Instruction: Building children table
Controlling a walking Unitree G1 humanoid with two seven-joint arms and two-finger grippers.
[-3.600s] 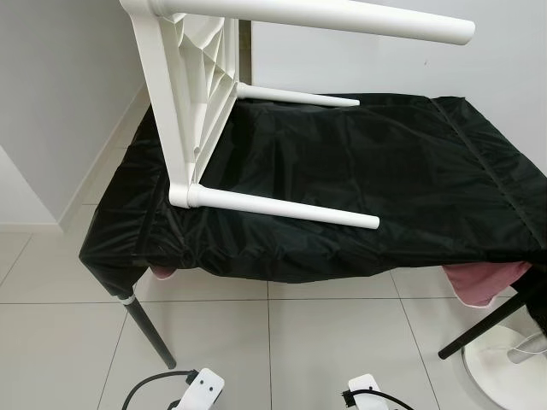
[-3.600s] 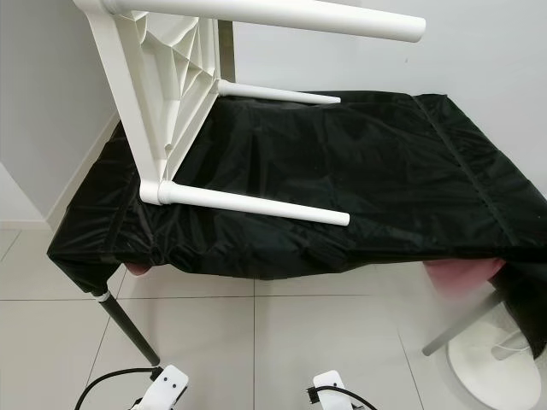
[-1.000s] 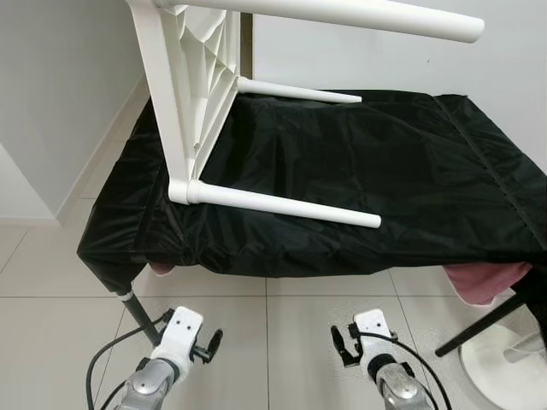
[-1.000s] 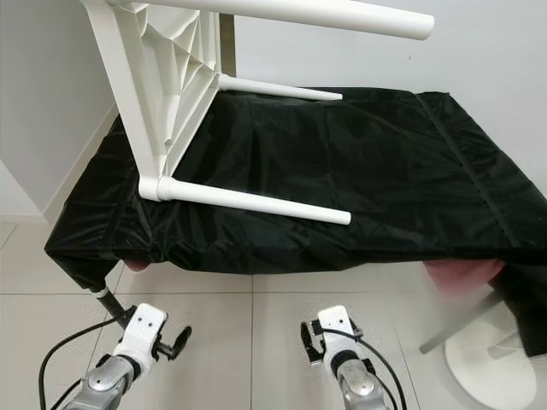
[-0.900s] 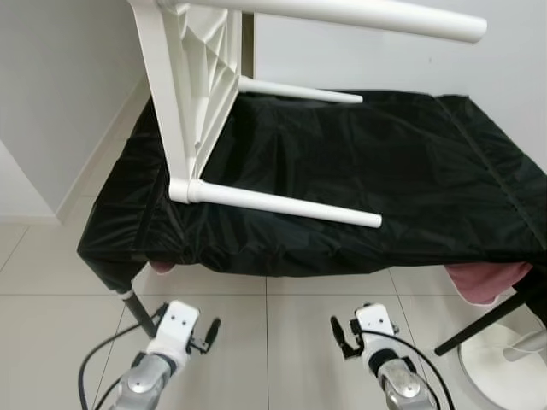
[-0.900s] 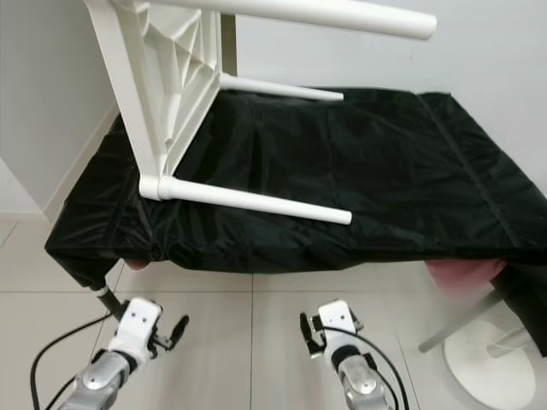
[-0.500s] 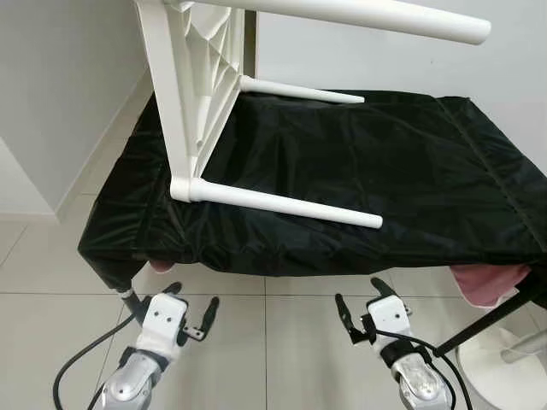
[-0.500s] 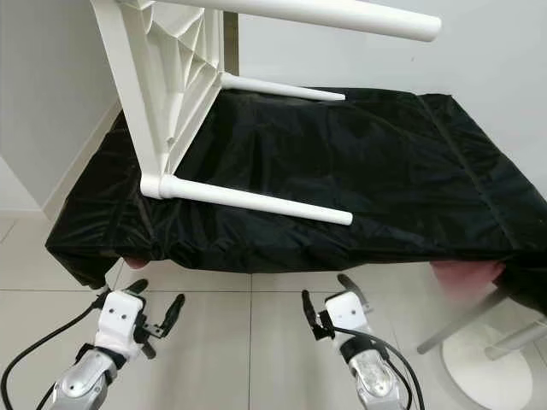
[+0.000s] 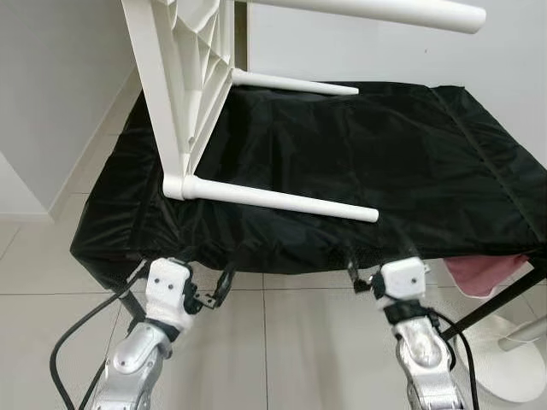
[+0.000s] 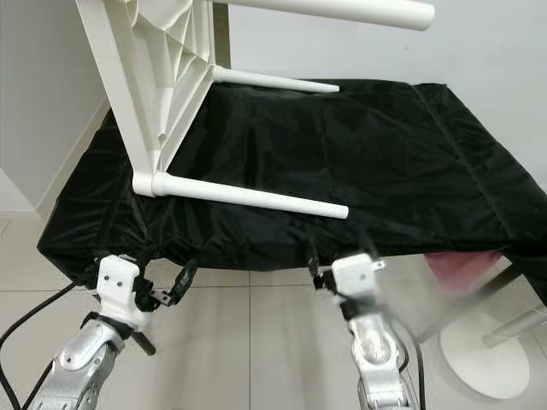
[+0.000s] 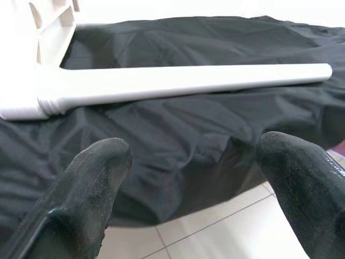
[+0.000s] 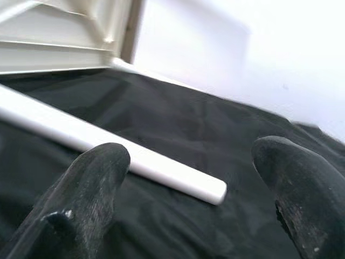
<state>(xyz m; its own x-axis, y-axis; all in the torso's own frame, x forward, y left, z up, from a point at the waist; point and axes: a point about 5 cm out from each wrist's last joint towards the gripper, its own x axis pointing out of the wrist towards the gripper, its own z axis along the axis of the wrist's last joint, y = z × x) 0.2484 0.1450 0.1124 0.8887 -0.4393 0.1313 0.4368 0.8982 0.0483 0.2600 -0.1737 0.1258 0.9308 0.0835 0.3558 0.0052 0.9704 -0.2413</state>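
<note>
- left pincer (image 9: 198,280) sits at the lower left of the left eye view, fingers spread wide, holding nothing; its tips reach the front hem of the black cover (image 9: 342,171) without gripping it.
- right pincer (image 9: 376,265) sits at the lower middle-right, also spread wide and empty, just below the cover's front edge.
- in the left wrist view the two black fingers (image 11: 91,183) frame the near leg (image 11: 183,81) of the white children table (image 9: 184,94), with clear space between them and it.
- the children table lies on its side on the counter, tabletop edge upright at the upper left, legs pointing toward the right of the frame.
- the counter is draped in the black cover; pink cloth (image 9: 491,273) peeks out under its right corner.
- pale tiled floor (image 9: 291,342) below, white walls (image 9: 51,77) behind, and a white round base (image 9: 513,350) at the lower right.
</note>
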